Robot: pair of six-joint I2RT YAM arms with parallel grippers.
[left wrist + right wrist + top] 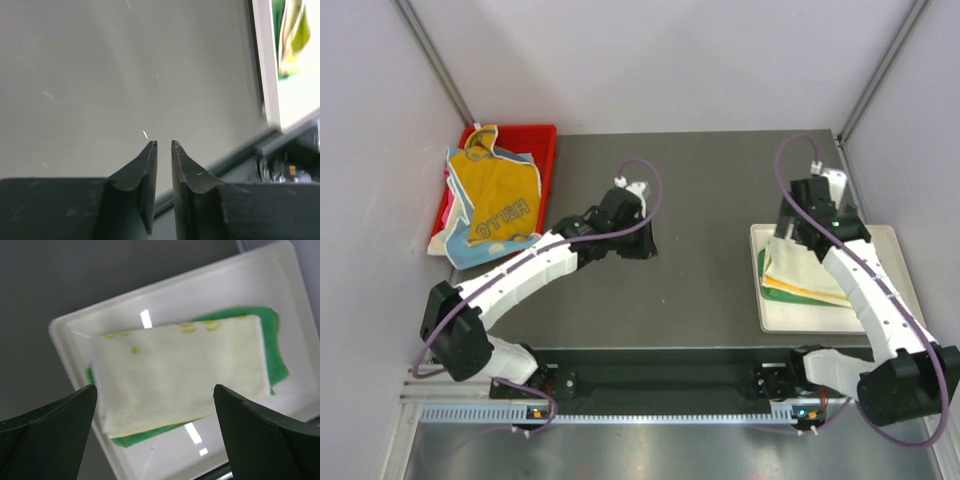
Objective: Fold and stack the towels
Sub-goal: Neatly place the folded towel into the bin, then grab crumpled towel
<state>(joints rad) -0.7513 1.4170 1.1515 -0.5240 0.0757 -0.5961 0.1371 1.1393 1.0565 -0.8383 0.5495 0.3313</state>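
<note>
- Orange-yellow HELLO towel (502, 205): unfolded, draped over the red bin (542, 135) at the table's far left. Its long axis runs roughly near to far, with a light blue towel (458, 215) under it.
- Left gripper (642, 243): jaws almost touching, empty, mid-table. The bin lies to its left, well apart, and this is the nearer arm.
- Right gripper (155, 390): spread wide, empty, above the yellow patterned towel (180, 375), which lies folded on the green towel (277, 357) in the white tray (165, 290).

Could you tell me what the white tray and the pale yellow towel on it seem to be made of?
The white tray: probably moulded plastic, glossy, since it shows bright light reflections. The pale yellow towel: soft cloth, perhaps terry, matte, with a fuzzy surface and rounded folds.
</note>
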